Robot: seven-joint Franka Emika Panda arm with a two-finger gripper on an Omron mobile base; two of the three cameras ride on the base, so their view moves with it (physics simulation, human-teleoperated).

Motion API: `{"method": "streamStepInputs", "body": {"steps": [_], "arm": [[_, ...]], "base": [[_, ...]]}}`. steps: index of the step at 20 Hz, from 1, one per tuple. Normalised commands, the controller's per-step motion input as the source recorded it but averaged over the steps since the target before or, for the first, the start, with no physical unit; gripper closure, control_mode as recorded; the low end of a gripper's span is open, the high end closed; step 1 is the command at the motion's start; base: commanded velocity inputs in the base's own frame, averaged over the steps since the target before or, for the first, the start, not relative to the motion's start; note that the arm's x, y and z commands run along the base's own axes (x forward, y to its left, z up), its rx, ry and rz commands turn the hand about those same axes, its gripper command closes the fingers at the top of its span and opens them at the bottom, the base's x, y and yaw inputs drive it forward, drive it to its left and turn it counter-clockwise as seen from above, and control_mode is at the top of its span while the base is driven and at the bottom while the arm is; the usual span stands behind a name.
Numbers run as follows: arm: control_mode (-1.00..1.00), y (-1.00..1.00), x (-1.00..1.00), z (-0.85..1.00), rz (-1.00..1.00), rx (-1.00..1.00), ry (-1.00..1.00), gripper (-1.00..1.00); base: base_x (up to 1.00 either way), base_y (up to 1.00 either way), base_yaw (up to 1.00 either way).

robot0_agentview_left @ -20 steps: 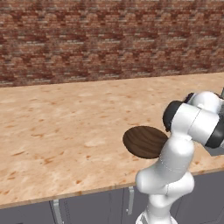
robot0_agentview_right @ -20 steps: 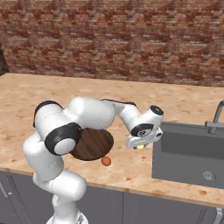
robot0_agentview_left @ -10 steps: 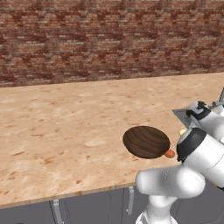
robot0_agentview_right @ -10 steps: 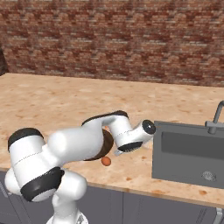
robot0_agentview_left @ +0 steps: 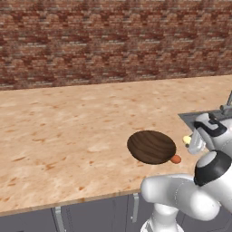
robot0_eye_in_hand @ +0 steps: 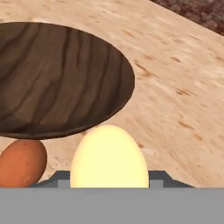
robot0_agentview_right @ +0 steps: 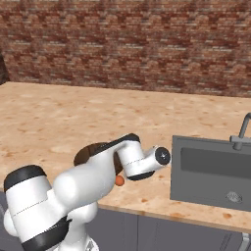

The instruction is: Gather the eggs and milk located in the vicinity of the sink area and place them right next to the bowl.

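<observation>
I have the pale yellowish egg clamped between the fingers of the gripper, and I bring it low beside the wooden bowl because the task wants the eggs next to the bowl, not inside it. In the hand view this egg sits in front of the bowl rim. The orange-brown egg already lies on the counter, touching or almost touching the bowl edge on the sink side. I judge the free spot just beside it is where the held egg should go. The counter is a speckled beige stone surface, flat and bare around the bowl. Behind it stands a red brick wall. A thin grey tap rises at the sink.
</observation>
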Motion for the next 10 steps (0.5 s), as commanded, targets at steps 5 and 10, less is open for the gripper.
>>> {"method": "streamStepInputs", "body": {"steps": [5, 10], "arm": [[-1.00, 0.00, 0.11, 0.20, 0.02, 0.00, 0.26, 1.00], [-1.00, 0.00, 0.09, 0.02, 0.01, 0.00, 0.11, 1.00]], "base": [[0.00, 0.00, 0.00], [0.00, 0.00, 0.00]]}}
